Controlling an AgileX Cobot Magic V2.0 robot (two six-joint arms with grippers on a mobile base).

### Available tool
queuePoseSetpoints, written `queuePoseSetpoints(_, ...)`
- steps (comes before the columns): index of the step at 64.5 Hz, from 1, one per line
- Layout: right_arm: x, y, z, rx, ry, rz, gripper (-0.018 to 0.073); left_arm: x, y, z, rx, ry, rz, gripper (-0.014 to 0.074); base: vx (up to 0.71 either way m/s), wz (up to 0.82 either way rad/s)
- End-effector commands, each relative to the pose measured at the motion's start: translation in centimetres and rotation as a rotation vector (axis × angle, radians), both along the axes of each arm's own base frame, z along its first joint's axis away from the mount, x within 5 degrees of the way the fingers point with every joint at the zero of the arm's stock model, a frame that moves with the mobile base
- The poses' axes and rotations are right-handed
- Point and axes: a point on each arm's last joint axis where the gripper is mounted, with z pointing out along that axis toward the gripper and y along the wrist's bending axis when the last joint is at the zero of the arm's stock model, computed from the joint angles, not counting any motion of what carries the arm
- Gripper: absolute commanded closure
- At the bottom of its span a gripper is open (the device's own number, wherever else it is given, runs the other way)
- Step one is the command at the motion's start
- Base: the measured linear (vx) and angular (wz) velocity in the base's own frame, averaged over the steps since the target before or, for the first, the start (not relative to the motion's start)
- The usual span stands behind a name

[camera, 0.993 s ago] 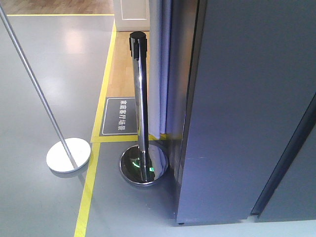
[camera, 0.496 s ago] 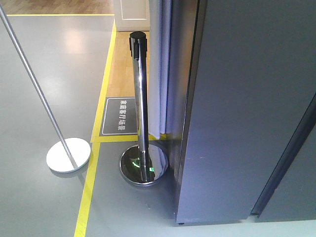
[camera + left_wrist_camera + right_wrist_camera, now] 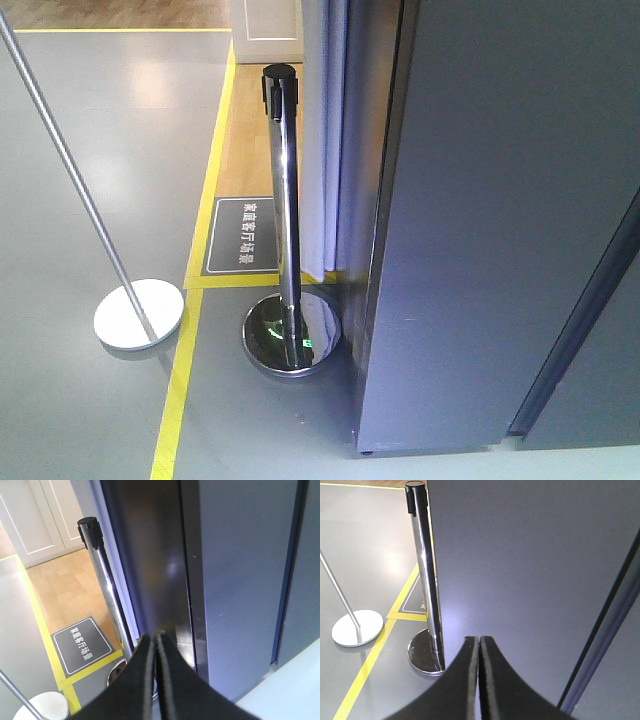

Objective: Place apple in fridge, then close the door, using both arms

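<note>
Both claws clenched, empty: left claw [image 3: 154,639], right claw [image 3: 478,641]. Fridge [image 3: 500,220] unlabelled; floor sign [image 3: 243,234] Chinese, readable.

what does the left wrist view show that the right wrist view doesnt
Only the left wrist view shows the white panelled doors, the wood floor, most of the dark floor sign, and the left gripper, fingers pressed together. Only the right wrist view shows the right gripper, also shut and empty, and the chrome post's base. Both share the chrome post, the dark grey fridge, the yellow floor tape and the white round stand base. Neither shows the apple.
</note>
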Motion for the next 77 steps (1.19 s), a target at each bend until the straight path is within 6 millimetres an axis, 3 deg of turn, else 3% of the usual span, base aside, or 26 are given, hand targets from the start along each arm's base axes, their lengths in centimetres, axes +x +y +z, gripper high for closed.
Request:
queuePoseSetpoints(1,0.2,0.0,1.5,0.002,-0.096,-0.003,0.0568,0.2,0.1,1.5,-0.047,-0.078,0.020,0.0602,0.00,0.00)
queuePoseSetpoints(15,0.2,0.0,1.5,0.002,-0.096,-0.003,0.0568,0.4,0.4,0.9,0.032,-0.114,0.048,0.0602,0.00,0.00)
queuePoseSetpoints(23,0.2,0.0,1.5,0.002,-0.096,-0.003,0.0568,1.2,1.2,0.3,-0.066,-0.169,0.175,0.0602,0.00,0.00)
queuePoseSetpoints(34,0.2,0.0,1.5,0.002,-0.096,-0.003,0.0568,1.7,2.0,-3.8,-0.204,-0.109,0.322,0.0602,0.00,0.00)
queuePoseSetpoints(47,0.2,0.0,1.5,0.002,-0.096,-0.003,0.0568,0.3,2.4,-8.7,-0.247,-0.152,0.337,0.0602,0.00,0.00)
queuePoseSetpoints(55,0.2,0.0,1.5,0.002,-0.097,-0.003,0.0568,-0.5,2.7,-9.2,-0.236,-0.150,0.370,0.0602,0.00,0.00)
queuePoseSetpoints(77,0.2,0.0,1.4,0.001,-0.087,-0.002,0.0568,-0.5,2.7,-10.0,-0.187,-0.069,0.387,0.0602,0.00,0.00)
